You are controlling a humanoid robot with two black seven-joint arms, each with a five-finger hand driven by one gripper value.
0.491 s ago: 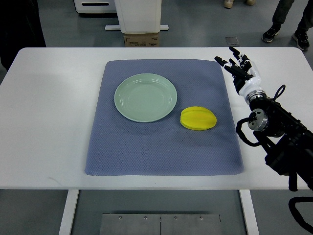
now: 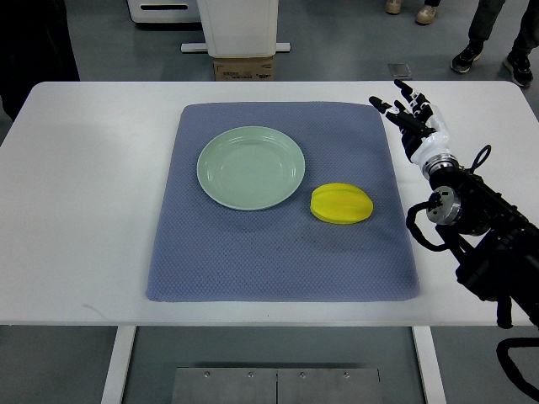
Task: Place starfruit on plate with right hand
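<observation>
progress: not begun | starfruit [image 2: 341, 204] lies on blue mat [image 2: 278, 261], just beside empty green plate [image 2: 251, 167] | right hand [image 2: 414, 120] off mat's far right edge, fingers [image 2: 396, 108] spread, holding nothing | left: reach, grasp, carry, release

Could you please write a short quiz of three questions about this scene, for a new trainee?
1. True or false: the starfruit already lies on the plate.
2. On what does the starfruit rest? A) bare table B) blue mat C) plate
3. Fill in: the right hand has its fingers ____ and holds nothing.

Key:
1. False. The fruit lies beside the plate, toward the right hand's side.
2. B. Both fruit and plate lie on the blue mat, which covers the middle of the white table.
3. Open. The hand is over the table past the mat's far right corner, apart from the fruit.
</observation>
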